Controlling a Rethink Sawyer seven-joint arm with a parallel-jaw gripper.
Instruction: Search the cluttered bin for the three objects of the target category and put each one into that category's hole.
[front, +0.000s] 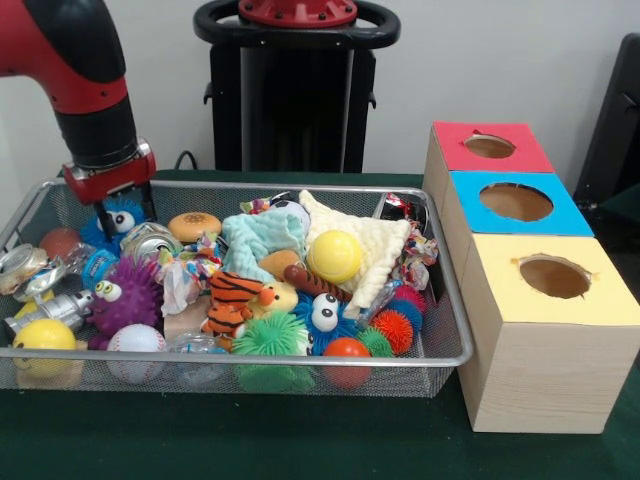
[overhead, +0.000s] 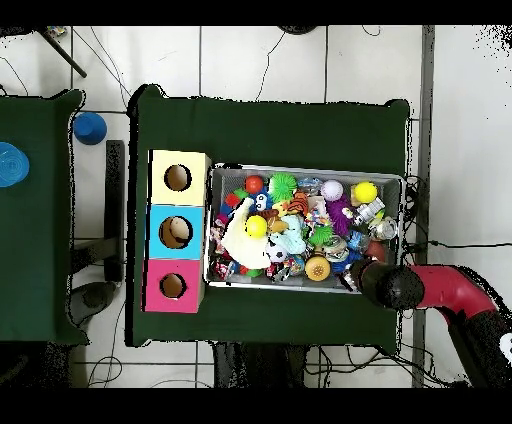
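Gripper (front: 127, 213) straddles the blue googly-eyed ball (front: 122, 222); fingers (front: 105, 219) flank it.

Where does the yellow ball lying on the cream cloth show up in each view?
Front view: the yellow ball sits right of centre in the wire bin, on the cream cloth.
Overhead view: the same ball lies in the bin's left part, towards the boxes.
Shared landmark: the blue-topped box, the middle one of three beside the bin.
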